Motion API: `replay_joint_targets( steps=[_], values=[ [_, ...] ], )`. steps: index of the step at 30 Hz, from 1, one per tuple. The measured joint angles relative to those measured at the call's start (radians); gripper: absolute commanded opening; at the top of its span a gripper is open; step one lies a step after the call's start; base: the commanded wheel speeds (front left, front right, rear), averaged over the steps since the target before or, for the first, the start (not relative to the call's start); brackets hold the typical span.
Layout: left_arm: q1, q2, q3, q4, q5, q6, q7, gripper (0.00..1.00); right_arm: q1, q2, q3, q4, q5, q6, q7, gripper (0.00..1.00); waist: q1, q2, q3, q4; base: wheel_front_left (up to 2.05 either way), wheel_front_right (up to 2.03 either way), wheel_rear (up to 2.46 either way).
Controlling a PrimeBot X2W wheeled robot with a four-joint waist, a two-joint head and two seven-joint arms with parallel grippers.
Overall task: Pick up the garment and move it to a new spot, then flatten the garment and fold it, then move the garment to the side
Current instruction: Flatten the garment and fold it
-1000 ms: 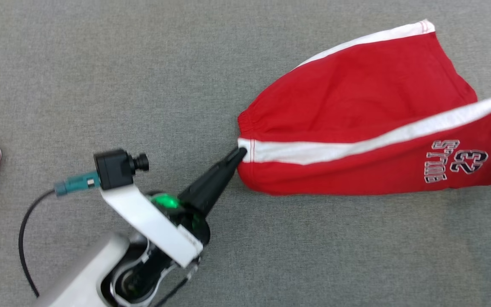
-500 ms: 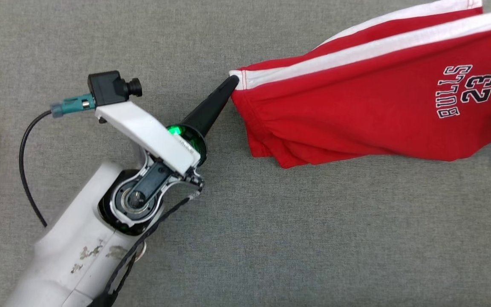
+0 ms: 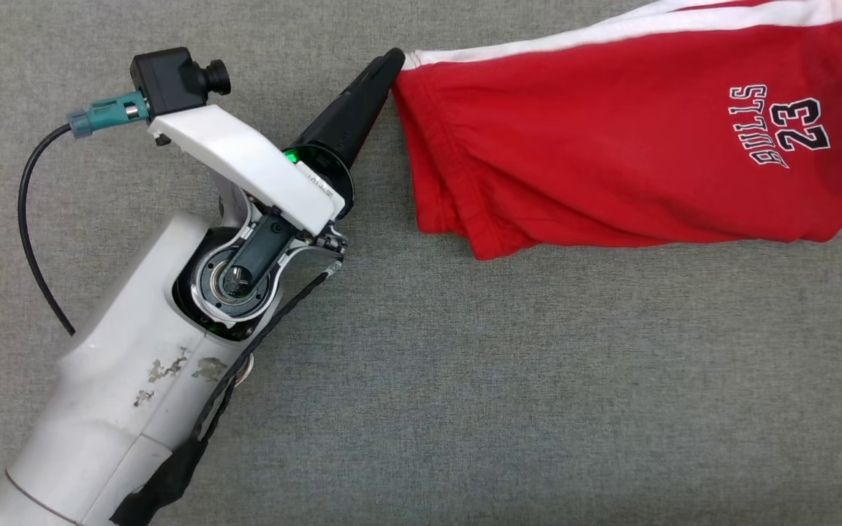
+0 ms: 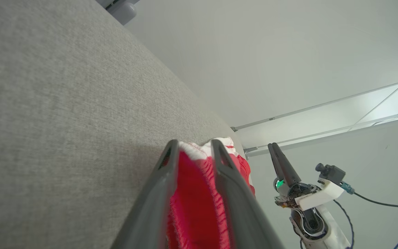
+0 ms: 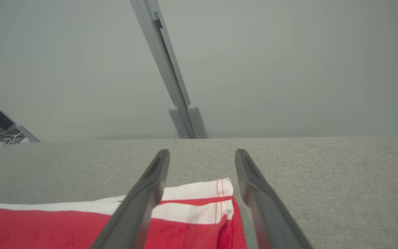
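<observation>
Shorts (image 3: 611, 146) lay on bench (image 3: 465, 402), stretched sideways. Left pincer (image 3: 390, 62) pinched waistband (image 3: 439, 161) corner; right pincer (image 5: 201, 154) spread, over hem (image 5: 219, 197). We judged step: flattening. Next: let go corner, smooth wrinkles near waistband, then fold.

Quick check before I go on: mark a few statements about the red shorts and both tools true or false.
1. The red cotton shorts with white stripes have fabric between the fingers of the left tool. True.
2. The right tool is clamped shut on the shorts. False: its fingers stand apart.
3. The shorts carry "BULLS 23" lettering. True.
4. The shorts lie on a wooden floor. False: on a grey fabric surface.
</observation>
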Motion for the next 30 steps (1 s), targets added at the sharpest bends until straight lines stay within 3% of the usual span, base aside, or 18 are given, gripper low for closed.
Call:
replay_joint_targets(
  steps=[4, 6, 7, 9, 11, 14, 17, 22, 27, 30],
  values=[
    [0.02, 0.011, -0.009, 0.008, 0.059, -0.032, -0.064, 1.0, 0.029, -0.021, 0.019, -0.01, 0.025, 0.0, -0.087, 1.0, 0.0, 0.0, -0.022, -0.004, 0.0, 0.0, 0.0],
    [0.05, 0.053, -0.032, 0.002, 0.169, -0.038, -0.151, 1.0, 0.094, -0.043, 0.03, -0.03, 0.04, 0.0, -0.123, 1.0, 0.0, 0.0, -0.041, -0.006, 0.0, 0.0, 0.0],
    [0.081, 0.104, -0.063, 0.005, 0.327, -0.001, -0.275, 1.0, 0.175, -0.063, 0.04, -0.045, 0.057, 0.0, -0.146, 1.0, 0.0, 0.0, -0.064, -0.008, 0.0, 0.0, 0.0],
    [0.124, 0.118, -0.073, 0.006, 0.452, 0.069, -0.361, 1.0, 0.257, -0.078, 0.048, -0.064, 0.07, 0.0, -0.17, 1.0, 0.0, 0.0, -0.09, -0.009, 0.0, 0.0, 0.0],
    [0.191, 0.097, -0.064, -0.012, 0.549, 0.135, -0.38, 1.0, 0.332, -0.085, 0.053, -0.074, 0.074, 0.0, -0.186, 1.0, 0.0, 0.0, -0.118, -0.01, 0.0, 0.0, 0.0],
    [0.297, 0.038, 0.033, -0.104, 0.735, 0.214, -0.383, 1.0, 0.407, -0.078, 0.052, -0.077, 0.074, 0.0, -0.199, 1.0, 0.0, 0.0, -0.159, -0.008, 0.0, 0.0, 0.0],
    [0.424, -0.022, 0.094, -0.178, 0.915, 0.252, -0.383, 1.0, 0.434, -0.054, 0.044, -0.053, 0.068, 0.0, -0.193, 1.0, 0.0, 0.0, -0.193, 0.002, 0.0, 0.0, 0.0],
    [0.55, -0.112, 0.114, -0.212, 1.118, 0.249, -0.383, 1.0, 0.395, -0.026, 0.003, 0.078, 0.06, 0.0, -0.134, 1.0, 0.0, 0.0, -0.217, 0.057, 0.0, 0.0, 0.0],
    [0.586, -0.172, 0.108, -0.201, 1.224, 0.21, -0.383, 1.0, 0.303, -0.017, -0.029, 0.262, 0.073, 0.0, 0.01, 1.0, 0.0, 0.0, -0.216, 0.137, 0.0, 0.0, 0.0],
    [0.594, -0.181, 0.108, -0.195, 1.234, 0.199, -0.383, 1.0, 0.282, -0.017, -0.027, 0.296, 0.081, 0.0, 0.06, 1.0, 0.0, 0.0, -0.21, 0.159, 0.0, 0.0, 0.0]
  ],
)
